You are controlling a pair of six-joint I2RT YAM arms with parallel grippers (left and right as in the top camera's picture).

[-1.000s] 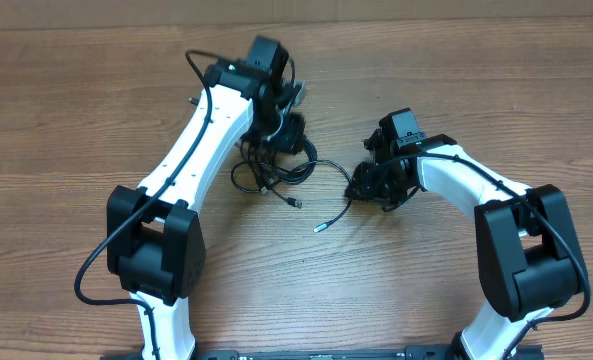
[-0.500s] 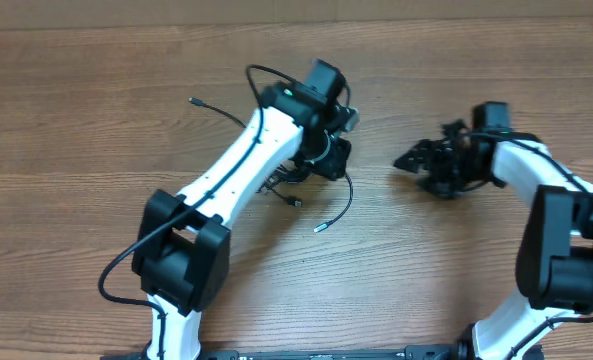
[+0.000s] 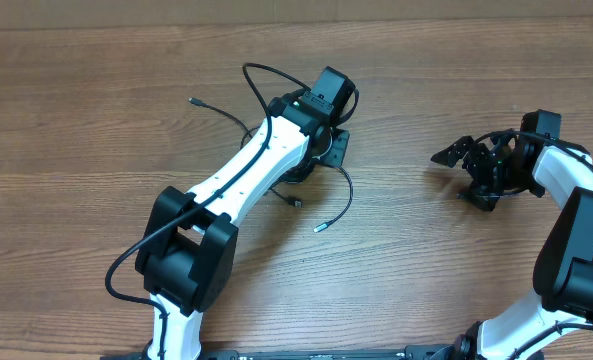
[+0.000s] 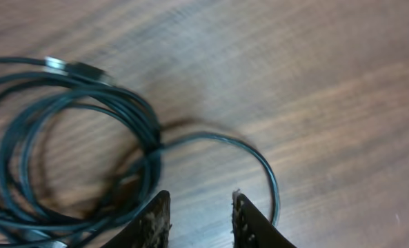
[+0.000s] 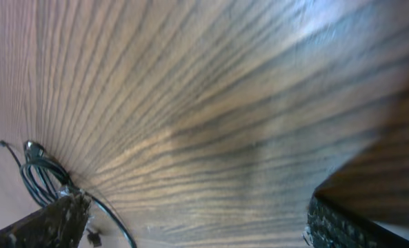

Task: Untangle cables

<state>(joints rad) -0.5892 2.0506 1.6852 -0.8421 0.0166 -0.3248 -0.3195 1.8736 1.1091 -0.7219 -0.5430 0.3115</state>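
Beside the left claw [image 4: 198, 207], thin black cables [image 4: 151, 138] in loose loops

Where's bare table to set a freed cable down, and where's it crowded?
Free: bare wood between left claw and right claw; the table's left side beyond the stray cable end; front centre, below the plug tips. Crowded: under the left claw, where the cable coil lies.

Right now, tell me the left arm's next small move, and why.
Probably ease the left gripper left and down onto the cables, then close. Its fingers are apart with nothing between them, and the bunched strands lie just left of one finger.
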